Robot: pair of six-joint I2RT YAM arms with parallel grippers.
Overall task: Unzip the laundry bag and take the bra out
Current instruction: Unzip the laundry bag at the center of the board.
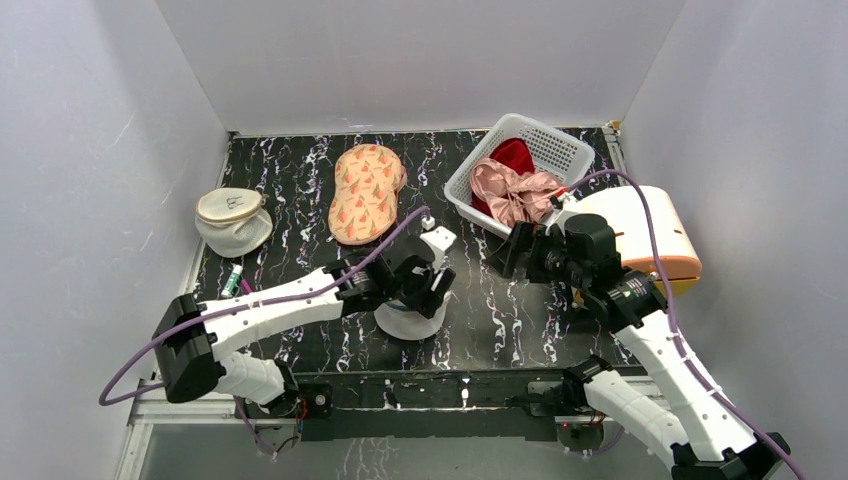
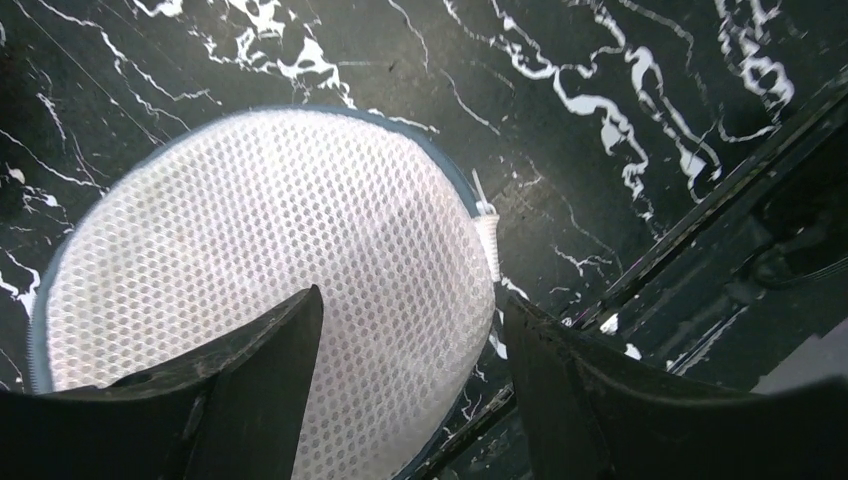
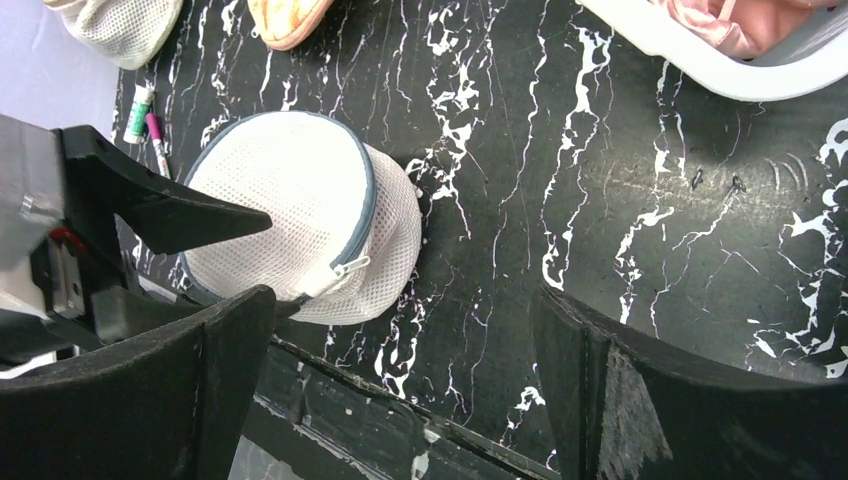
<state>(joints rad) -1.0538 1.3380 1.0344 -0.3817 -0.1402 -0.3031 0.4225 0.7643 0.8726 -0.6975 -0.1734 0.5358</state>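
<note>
Bag (image 2: pixel 250 240) lies below wide-spread left gripper (image 2: pixel 412 300) fingers; right gripper (image 3: pixel 408 300) fingers wide, empty, apart from it.

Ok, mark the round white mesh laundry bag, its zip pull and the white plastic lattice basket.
Round white mesh laundry bag (image 3: pixel 285 195): right wrist view, middle of round face.
Zip pull (image 3: pixel 347 269): right wrist view, white tab.
White plastic lattice basket (image 1: pixel 558 147): top external view, bare far wall.

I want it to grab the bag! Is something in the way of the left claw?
No, nothing visible. The open left claw hangs right over the laundry bag, with only air between them.
</note>
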